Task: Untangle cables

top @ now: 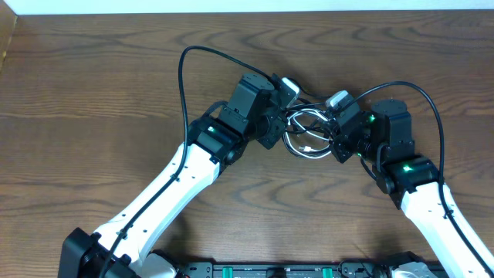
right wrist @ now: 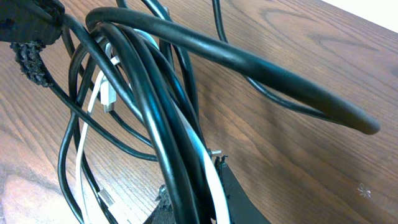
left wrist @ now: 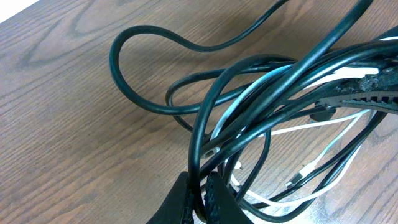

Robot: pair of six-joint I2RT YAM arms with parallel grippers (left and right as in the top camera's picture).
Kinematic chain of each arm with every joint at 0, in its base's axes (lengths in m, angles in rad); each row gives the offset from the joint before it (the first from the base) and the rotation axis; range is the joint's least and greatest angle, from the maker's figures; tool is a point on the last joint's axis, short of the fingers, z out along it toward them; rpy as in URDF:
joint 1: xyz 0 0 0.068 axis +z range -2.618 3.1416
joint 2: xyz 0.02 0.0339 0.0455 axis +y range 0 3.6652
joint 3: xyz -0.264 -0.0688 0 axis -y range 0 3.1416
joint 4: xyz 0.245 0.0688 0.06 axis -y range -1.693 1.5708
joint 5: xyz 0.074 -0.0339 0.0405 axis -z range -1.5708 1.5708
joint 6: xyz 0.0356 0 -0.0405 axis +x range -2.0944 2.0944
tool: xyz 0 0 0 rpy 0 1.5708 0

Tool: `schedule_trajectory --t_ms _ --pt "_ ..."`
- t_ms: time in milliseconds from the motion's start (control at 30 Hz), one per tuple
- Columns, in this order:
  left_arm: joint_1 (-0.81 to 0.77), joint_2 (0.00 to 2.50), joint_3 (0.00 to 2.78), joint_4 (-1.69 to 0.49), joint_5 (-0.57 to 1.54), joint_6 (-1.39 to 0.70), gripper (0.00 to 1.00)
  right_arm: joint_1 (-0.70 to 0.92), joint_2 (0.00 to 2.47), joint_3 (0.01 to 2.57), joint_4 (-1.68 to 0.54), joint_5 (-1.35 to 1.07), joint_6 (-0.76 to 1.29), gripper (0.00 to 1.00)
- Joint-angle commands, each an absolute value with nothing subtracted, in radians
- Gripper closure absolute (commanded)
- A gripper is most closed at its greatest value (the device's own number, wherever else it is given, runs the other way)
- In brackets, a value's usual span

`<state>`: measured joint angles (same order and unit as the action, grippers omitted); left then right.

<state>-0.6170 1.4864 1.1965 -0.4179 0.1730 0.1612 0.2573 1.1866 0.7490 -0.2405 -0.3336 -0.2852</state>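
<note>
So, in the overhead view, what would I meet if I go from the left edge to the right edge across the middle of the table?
The left arm → left gripper → cables, one tangled bundle → right gripper → right arm.

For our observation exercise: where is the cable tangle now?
In the overhead view, the cable tangle is at the middle of the table, between the left hand and right hand, both gripping it.

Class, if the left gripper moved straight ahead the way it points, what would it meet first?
The tangled cables held in the left gripper; beyond them, probably the right gripper, depth unclear.
</note>
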Motion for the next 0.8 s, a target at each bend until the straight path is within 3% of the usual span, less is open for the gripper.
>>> schedule_trajectory --t_ms 0,500,633,767 --pt "-0.612 1.483 1.212 -0.414 0.144 0.167 0.92 0.254 1.185 0.748 -0.239 -0.356 -0.305 0.99" --pt "-0.612 1.349 1.212 -0.440 -0.150 0.114 0.93 0.254 1.185 0.748 -0.241 -0.343 -0.304 0.99" --pt "-0.612 1.339 1.212 -0.442 -0.146 0.089 0.92 0.254 1.185 0.748 -0.240 -0.343 -0.304 0.99" --pt "-0.612 1.339 1.212 -0.501 -0.002 0.089 0.93 0.254 1.185 0.748 -0.240 -0.343 -0.304 0.99"
